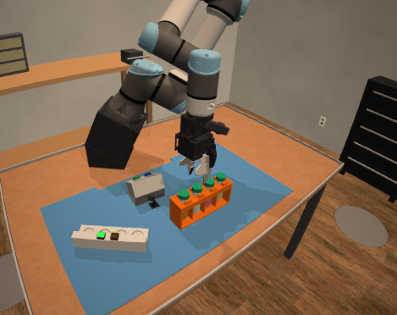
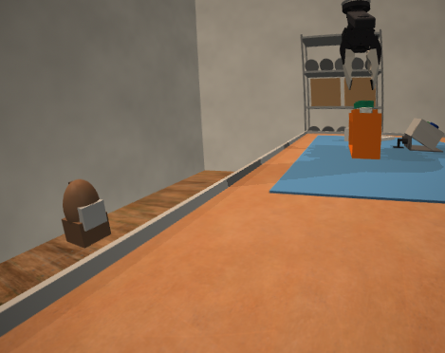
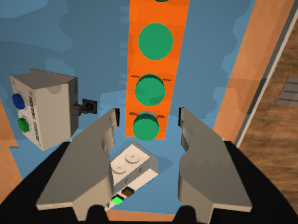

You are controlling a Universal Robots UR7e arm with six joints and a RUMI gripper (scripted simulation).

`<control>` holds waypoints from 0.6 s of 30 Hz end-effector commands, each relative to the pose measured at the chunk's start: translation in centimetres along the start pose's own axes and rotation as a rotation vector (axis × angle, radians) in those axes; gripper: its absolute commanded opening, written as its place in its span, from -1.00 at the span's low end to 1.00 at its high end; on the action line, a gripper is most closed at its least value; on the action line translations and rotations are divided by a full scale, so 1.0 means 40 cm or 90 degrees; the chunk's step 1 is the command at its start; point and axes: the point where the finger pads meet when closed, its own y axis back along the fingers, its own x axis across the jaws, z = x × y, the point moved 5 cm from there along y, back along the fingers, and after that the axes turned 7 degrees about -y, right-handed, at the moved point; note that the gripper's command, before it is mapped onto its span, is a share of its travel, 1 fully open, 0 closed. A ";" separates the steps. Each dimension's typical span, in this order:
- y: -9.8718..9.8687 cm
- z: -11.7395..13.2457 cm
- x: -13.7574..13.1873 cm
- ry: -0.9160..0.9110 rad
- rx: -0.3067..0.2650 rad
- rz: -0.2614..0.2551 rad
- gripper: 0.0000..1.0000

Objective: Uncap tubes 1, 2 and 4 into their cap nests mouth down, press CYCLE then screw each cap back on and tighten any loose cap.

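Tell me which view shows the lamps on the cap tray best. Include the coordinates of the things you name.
The top view: both lamps on the cap tray (image 1: 111,244) (image 3: 154,174) face it uncovered, the green lamp (image 1: 101,234) (image 3: 117,200) lit, the amber lamp (image 1: 114,236) (image 3: 128,192) dark. The wrist view shows both, close beside a finger; the exterior view shows neither.

Grn lamp lit (image 1: 101,235), 4 caps on tubes

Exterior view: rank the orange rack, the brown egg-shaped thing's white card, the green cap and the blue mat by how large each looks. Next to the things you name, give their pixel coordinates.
1. blue mat (image 2: 366,182) (image 1: 115,271)
2. orange rack (image 2: 365,138) (image 1: 177,215) (image 3: 136,55)
3. white card (image 2: 92,215)
4. green cap (image 2: 363,103)
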 end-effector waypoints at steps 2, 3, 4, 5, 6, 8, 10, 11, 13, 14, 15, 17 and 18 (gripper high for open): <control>0.001 -0.004 0.001 0.074 0.008 0.001 -0.30; 0.001 -0.004 0.001 0.074 0.008 0.001 -0.30; 0.001 -0.004 0.000 0.074 0.008 0.001 -0.30; 0.001 -0.004 0.000 0.074 0.008 0.001 -0.30; 0.001 -0.004 0.000 0.074 0.008 0.001 -0.30; -0.013 -0.004 0.000 0.074 0.008 0.001 -0.30; -0.028 -0.004 0.000 0.074 0.008 0.001 -0.30; -0.036 -0.004 0.000 0.074 0.008 0.001 -0.30; -0.051 -0.004 0.000 0.074 0.008 0.001 -0.30; -0.058 -0.005 0.001 0.074 0.008 0.001 -0.30; -0.066 -0.005 0.001 0.074 0.008 0.001 -0.30; -0.081 -0.005 0.001 0.074 0.008 0.001 -0.30; -0.087 -0.005 0.001 0.074 0.008 0.001 -0.30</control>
